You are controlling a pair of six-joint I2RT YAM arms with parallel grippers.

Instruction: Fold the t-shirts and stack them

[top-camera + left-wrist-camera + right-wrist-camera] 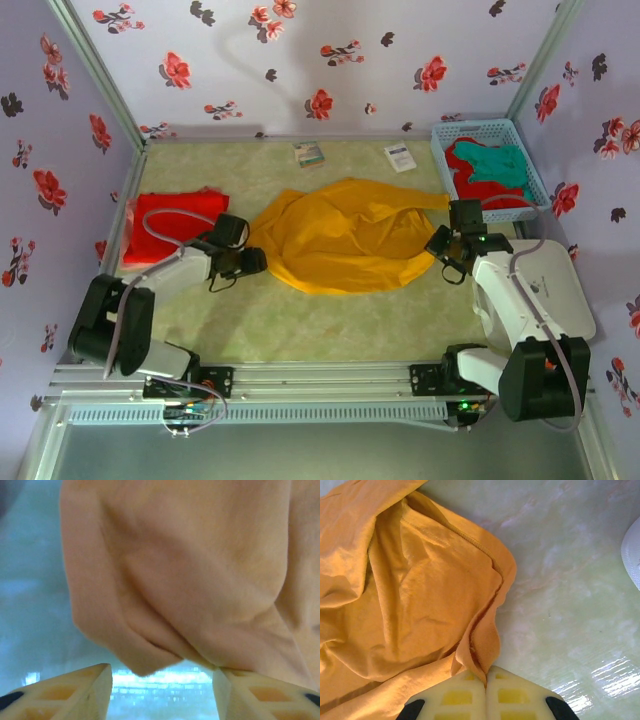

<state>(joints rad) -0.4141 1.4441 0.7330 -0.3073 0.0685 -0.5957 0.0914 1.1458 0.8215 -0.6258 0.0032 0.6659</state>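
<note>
My left fingers stand apart. The mustard t-shirt, bunched on the desk between the arms, hangs a rolled edge just ahead of their gap. I could close short and catch nothing, or only one layer. My right fingers are pressed together on the hem at their very tips, a thin bite that any tug might slip.

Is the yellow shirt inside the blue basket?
No, the yellow shirt lies out on the table, outside the basket at the far right corner.
</note>
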